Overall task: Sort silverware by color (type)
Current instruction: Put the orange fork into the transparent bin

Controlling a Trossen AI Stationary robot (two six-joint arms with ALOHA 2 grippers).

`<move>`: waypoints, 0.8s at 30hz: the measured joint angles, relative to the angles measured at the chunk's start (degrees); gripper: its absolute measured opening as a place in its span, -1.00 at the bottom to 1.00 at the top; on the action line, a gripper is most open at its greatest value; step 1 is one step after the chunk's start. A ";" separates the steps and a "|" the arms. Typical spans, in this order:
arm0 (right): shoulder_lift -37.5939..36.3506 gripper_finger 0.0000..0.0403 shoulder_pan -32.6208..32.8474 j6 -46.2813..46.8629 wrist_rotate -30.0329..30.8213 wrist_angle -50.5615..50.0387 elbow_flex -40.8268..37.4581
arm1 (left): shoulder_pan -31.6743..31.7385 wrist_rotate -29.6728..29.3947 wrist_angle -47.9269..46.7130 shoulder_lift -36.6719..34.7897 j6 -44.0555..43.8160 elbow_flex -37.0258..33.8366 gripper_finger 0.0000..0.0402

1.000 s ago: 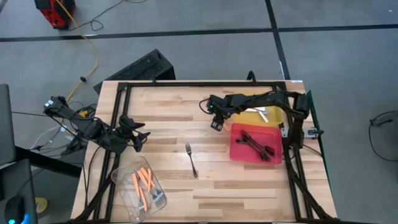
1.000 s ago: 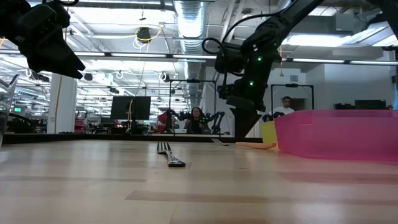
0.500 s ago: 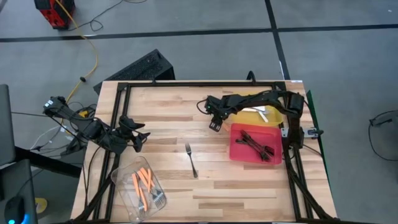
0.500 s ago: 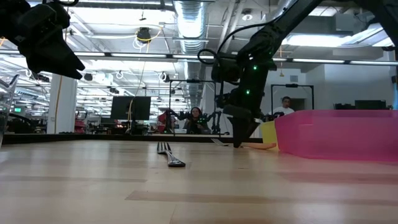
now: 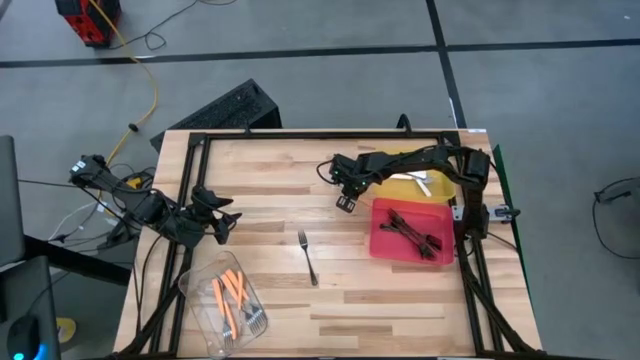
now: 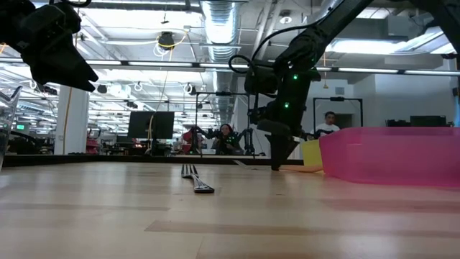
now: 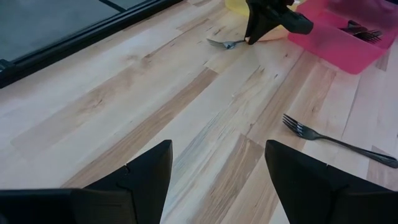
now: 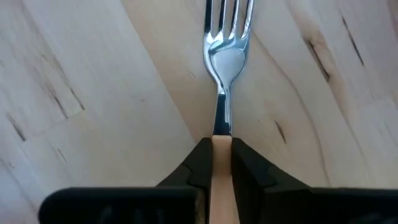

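One cream-handled fork (image 8: 222,93) inside right gripper (image 8: 222,163).

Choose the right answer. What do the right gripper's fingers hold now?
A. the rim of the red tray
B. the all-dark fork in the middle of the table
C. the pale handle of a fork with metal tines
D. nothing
C: in the right wrist view the right gripper is shut on the cream-handled fork on the table.

Overhead camera straight down, low camera level across the table (image 6: 215,216), wrist cameras close, overhead and low sharing the dark fork (image 5: 307,256).
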 joint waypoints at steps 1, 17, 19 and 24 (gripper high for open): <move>0.00 -0.70 0.00 0.19 0.01 0.07 -0.03 | -0.01 -0.02 0.00 0.00 0.00 0.00 0.21; -4.92 -0.70 0.94 0.14 1.14 -0.66 -0.62 | -0.01 -0.09 0.06 -0.01 -0.01 0.00 0.21; -6.41 -0.70 0.97 0.19 1.16 0.29 -0.42 | 0.00 -0.09 0.07 0.00 -0.03 0.00 0.21; -9.55 -0.70 2.25 -0.12 1.25 3.68 -0.40 | -0.02 -0.11 0.09 0.00 -0.26 0.00 0.21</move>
